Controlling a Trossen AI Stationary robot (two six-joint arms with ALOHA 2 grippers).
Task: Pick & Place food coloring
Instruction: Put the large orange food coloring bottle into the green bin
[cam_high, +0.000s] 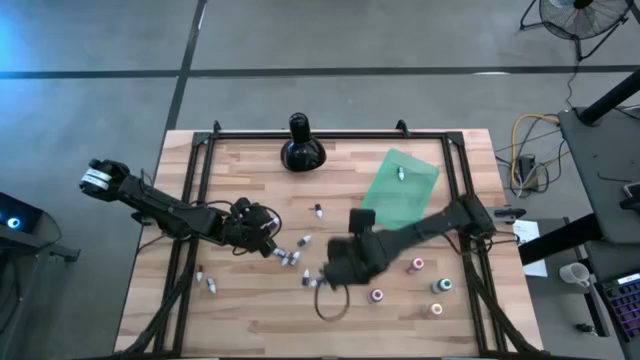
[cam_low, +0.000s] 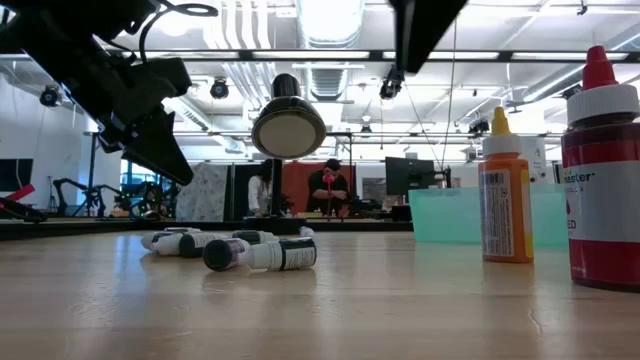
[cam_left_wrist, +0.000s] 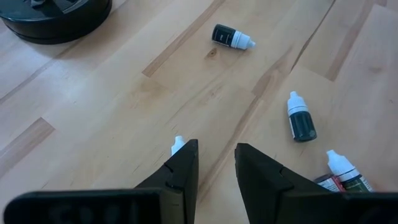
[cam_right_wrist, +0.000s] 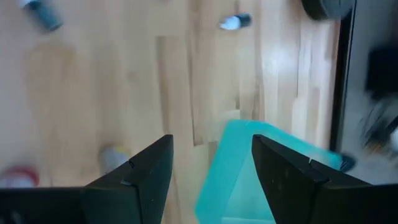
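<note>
Nearest the worktop's front edge, a red food-coloring bottle (cam_low: 603, 170) shows label letters ending "ster", beside an orange dropper (cam_low: 505, 190). Mid-worktop lie small vials (cam_low: 262, 254). Left gripper (cam_left_wrist: 216, 163) hovers there, fingers narrowly apart, empty. Right gripper (cam_right_wrist: 211, 163) hangs half open near the teal sheet (cam_high: 400, 187).

Red dropper (cam_low: 603, 170) is running off the low view's right edge. Left pincer (cam_left_wrist: 216, 163) is hiding most of one vial (cam_left_wrist: 178, 145). Right wrist view: vials blurring at upper left (cam_right_wrist: 45, 14).
</note>
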